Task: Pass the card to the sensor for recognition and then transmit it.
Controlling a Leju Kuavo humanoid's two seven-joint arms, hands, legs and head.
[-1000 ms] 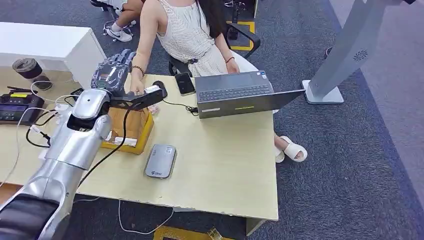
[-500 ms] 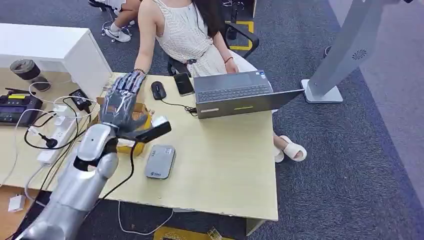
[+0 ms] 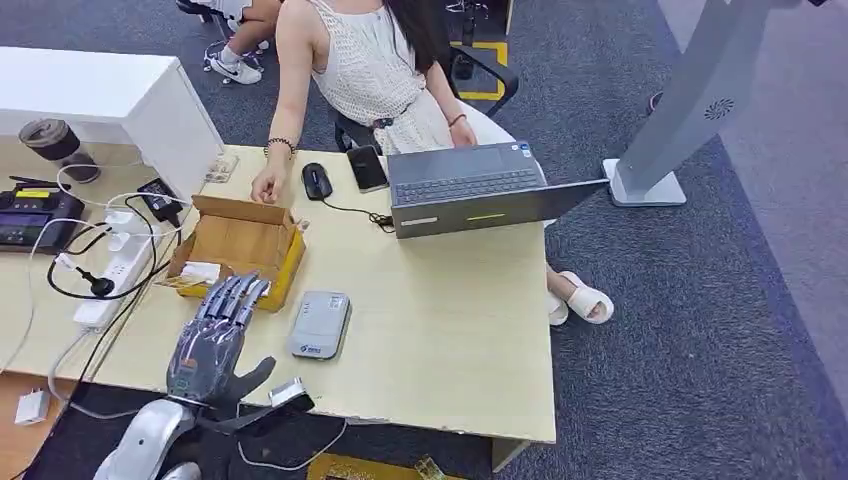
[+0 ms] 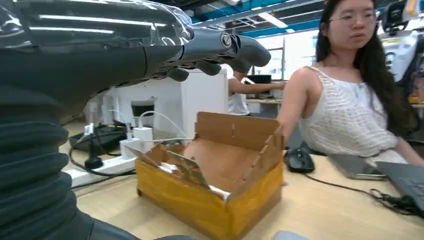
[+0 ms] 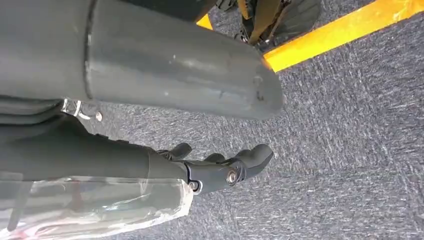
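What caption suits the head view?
Robot's open left hand hovers beside a grey card sensor and an open cardboard box.

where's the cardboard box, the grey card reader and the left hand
cardboard box (image 3: 240, 240), head view, on its brown inner floor
grey card reader (image 3: 320, 322), head view, middle of its top face
left hand (image 3: 212, 345), head view, back of the hand

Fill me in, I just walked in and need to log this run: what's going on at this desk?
The robot's left hand hovers open over the near edge of the desk, holding nothing, next to the grey sensor. Just beyond it sits an open cardboard box with cards in it. A person sits across the desk, one hand by the box, the other at the laptop. The right hand hangs over the carpet, its fingers nearly straight.
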